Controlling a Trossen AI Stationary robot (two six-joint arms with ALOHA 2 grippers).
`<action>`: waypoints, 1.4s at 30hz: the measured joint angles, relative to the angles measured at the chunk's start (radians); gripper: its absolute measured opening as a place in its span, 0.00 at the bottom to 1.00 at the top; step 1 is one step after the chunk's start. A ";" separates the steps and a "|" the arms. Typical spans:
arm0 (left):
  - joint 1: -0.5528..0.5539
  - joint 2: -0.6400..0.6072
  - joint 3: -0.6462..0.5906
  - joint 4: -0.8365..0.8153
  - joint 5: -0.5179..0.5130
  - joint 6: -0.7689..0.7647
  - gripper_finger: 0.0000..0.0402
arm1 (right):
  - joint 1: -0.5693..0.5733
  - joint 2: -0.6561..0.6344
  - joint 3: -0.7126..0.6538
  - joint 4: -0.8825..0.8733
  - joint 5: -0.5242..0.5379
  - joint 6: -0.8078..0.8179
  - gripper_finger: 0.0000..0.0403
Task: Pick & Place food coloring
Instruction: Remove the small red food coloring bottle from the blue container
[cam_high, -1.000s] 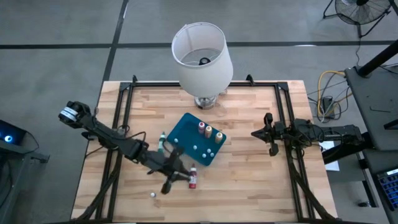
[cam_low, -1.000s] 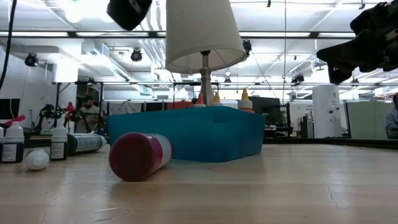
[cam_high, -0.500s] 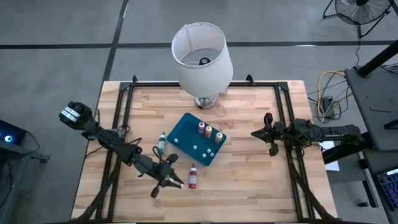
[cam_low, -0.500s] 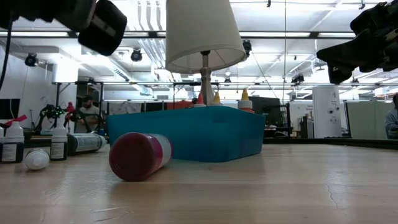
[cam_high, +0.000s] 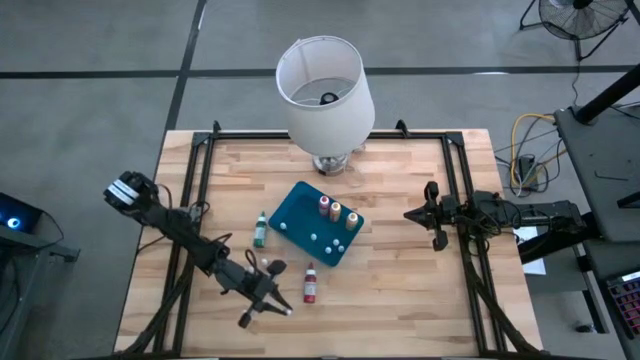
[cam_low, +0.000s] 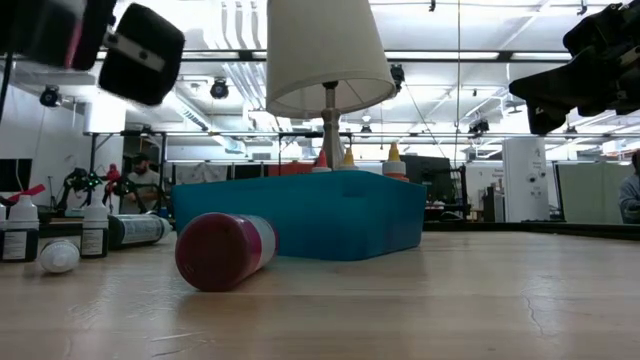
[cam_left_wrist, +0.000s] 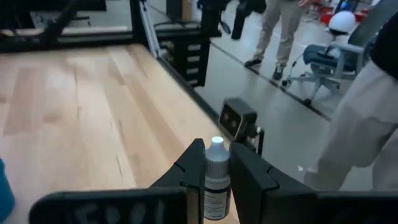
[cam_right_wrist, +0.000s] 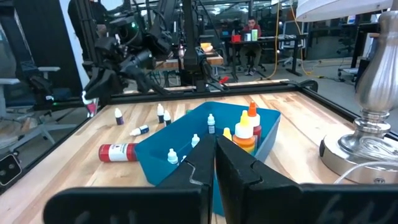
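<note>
My left gripper (cam_high: 268, 303) hangs over the near-left part of the table, shut on a small dark dropper bottle with a white cap (cam_left_wrist: 216, 186). A teal tray (cam_high: 300, 212) at mid-table holds red, orange and yellow squeeze bottles (cam_high: 337, 210) standing upright, and several small white-capped ones. A green bottle (cam_high: 260, 231) lies on its side left of the tray. A red bottle (cam_high: 310, 284) lies on its side near the tray's near edge. My right gripper (cam_high: 432, 215) waits shut above the table's right side. My left gripper pinches the small dropper bottle by the sides of its labelled body (cam_left_wrist: 216, 198), one finger (cam_left_wrist: 194, 168) on each side. The white cap (cam_left_wrist: 216, 149) stands just beyond the fingertips. The bottle is lifted clear of the table, and the fingers point toward the table's near edge.
A lamp with a white shade (cam_high: 324, 88) stands at the far edge behind the tray. Two small white-capped bottles (cam_high: 272, 266) stand near my left gripper. A black frame (cam_high: 195, 190) borders the table. People show in the room beyond.
My left gripper has drawn back from beside the red bottle toward the table's near edge. It looms larger in the low view. The red and green bottles and the tray have stayed where they were.
</note>
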 joint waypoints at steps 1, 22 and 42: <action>0.000 0.014 -0.003 0.009 0.000 -0.001 0.08 | 0.000 0.000 0.000 0.000 0.000 0.000 0.02; 0.000 0.287 -0.016 0.294 -0.003 0.068 0.08 | 0.000 0.001 0.000 0.000 0.000 0.000 0.02; 0.001 0.358 0.017 0.340 -0.018 0.090 0.08 | 0.000 0.002 0.000 0.000 0.000 0.000 0.02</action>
